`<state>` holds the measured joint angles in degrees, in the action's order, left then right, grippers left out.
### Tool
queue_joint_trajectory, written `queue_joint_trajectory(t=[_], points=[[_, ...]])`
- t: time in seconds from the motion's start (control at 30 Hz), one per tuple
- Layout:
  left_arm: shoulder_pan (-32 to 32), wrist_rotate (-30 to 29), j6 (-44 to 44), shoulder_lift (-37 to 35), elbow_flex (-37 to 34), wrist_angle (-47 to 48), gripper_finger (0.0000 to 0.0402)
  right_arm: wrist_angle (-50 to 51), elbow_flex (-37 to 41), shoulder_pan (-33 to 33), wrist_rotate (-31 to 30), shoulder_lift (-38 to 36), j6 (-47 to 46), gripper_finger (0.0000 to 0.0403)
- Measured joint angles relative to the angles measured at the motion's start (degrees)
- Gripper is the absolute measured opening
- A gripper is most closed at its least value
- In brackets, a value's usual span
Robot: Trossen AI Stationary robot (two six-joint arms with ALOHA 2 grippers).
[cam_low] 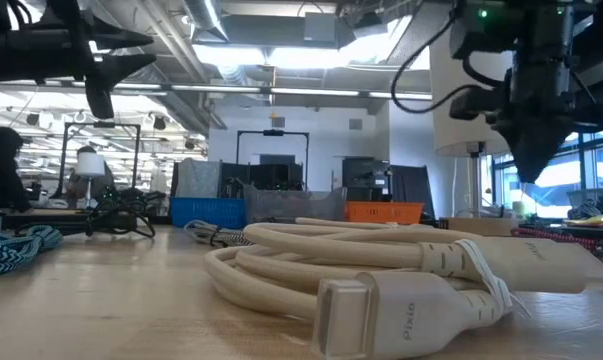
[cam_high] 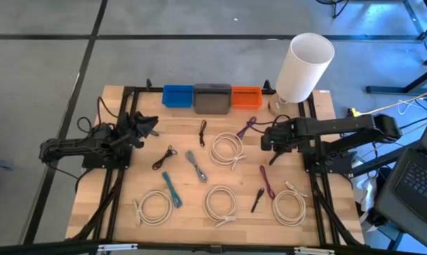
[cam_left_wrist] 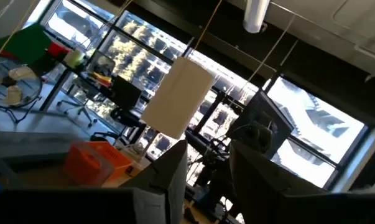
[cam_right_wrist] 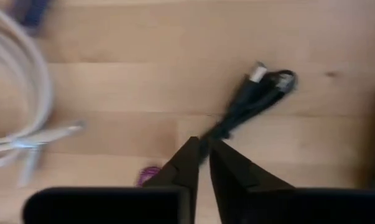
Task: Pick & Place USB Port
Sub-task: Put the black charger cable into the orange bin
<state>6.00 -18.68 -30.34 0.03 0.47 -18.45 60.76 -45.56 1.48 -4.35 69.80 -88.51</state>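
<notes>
A short folded black cable (cam_high: 202,131) with a metal plug (cam_right_wrist: 257,71) lies flat on the wooden table, between the two arms. My right gripper (cam_high: 264,139) hangs slightly open above the table to the right of it, fingers pointing down (cam_low: 534,175). In the right wrist view the cable (cam_right_wrist: 249,102) shows just beyond the fingertips (cam_right_wrist: 203,146), which are clear of it. My left gripper (cam_high: 153,125) is raised at the table's left, open (cam_left_wrist: 209,162), and faces toward the right across the table.
Several white cable coils (cam_high: 227,149) (cam_high: 219,201) (cam_low: 381,270), purple (cam_high: 267,181), teal (cam_high: 171,190), grey (cam_high: 196,166) and other black cables (cam_high: 163,156) lie scattered on the table. Blue (cam_high: 178,95), grey (cam_high: 212,98) and orange (cam_high: 246,95) bins line the far edge. A white cylinder (cam_high: 305,67) stands far right.
</notes>
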Motion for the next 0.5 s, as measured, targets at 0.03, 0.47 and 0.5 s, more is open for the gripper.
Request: queue_joint_trajectory(t=[0.03,0.47,0.5], points=[[0.0,-0.48,0.47,0.0,0.0,0.36,0.0114,0.99,0.01,0.0,0.25,0.26,0.0,0.0059],[0.0,-6.19,0.99,0.0,0.0,3.1,0.0114,-0.84,3.92,-0.28,1.64,3.88,-3.02,0.0092],[0.0,-6.05,0.97,0.0,0.0,3.61,0.0114,-1.64,4.77,-0.26,2.0,4.09,-3.02,0.0091]])
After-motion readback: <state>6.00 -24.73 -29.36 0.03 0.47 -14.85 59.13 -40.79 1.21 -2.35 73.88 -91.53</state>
